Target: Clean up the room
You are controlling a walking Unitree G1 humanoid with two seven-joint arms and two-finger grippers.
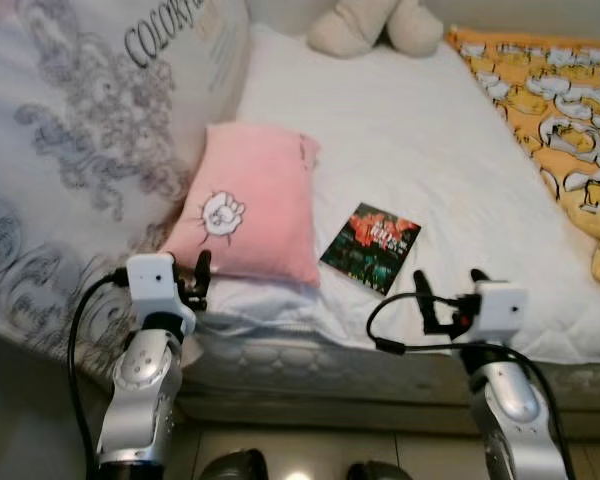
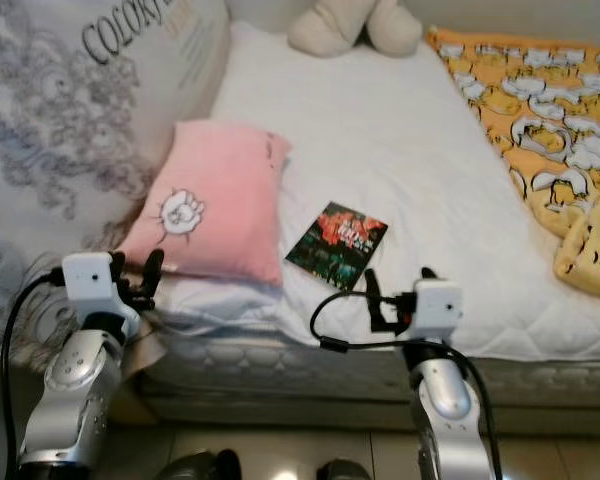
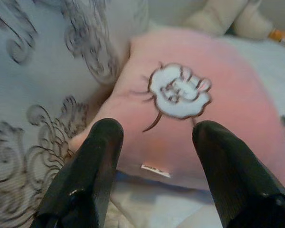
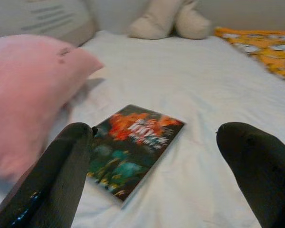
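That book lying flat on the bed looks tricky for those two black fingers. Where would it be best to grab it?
Probably the book's near corner, approached from the bed's front edge, where the right gripper waits with open jaws. The book lies flat on soft bedding, so one finger might press down and slip under the thin edge while the other closes on the cover. The pink pillow crowds its left side.

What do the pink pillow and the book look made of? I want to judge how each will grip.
The pink pillow looks like soft plush fabric: matte, fuzzy, sagging at its edges. The book seems a thin paperback with a glossy printed cover, lying flat on the white sheet.
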